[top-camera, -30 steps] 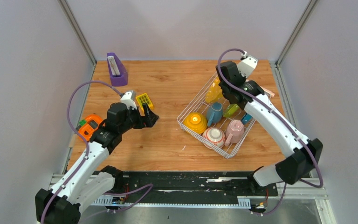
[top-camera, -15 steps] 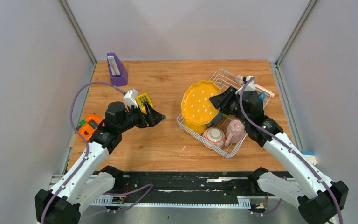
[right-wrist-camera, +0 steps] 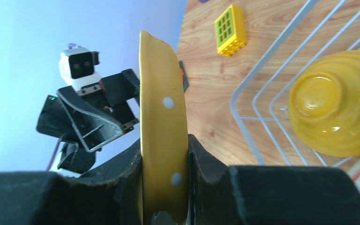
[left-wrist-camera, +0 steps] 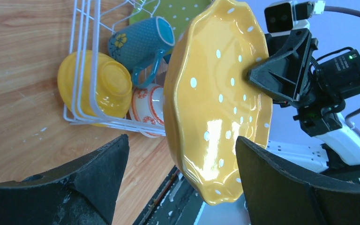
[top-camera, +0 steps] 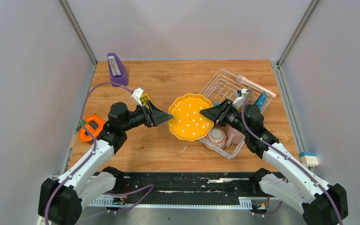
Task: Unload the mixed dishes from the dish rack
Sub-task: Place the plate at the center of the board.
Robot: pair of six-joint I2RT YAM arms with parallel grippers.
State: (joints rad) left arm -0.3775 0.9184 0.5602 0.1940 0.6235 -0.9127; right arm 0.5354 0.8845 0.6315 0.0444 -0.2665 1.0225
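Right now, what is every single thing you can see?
yellow plate: one, white-dotted, held up between the arms
dish rack: one, white wire, table's right side
bowl: one, yellow, in rack
blue mug: one, in rack
pink mug: one, in rack
cup: one, whitish, red-rimmed, in rack
green plate: one, white-dotted, in rack
grid block: one, yellow, by left arm
round gadget: one, orange, table's left edge
wedge holder: one, purple, far left corner
table: one, wooden
left gripper: black, open around the plate's edge
right gripper: black, shut on yellow plate
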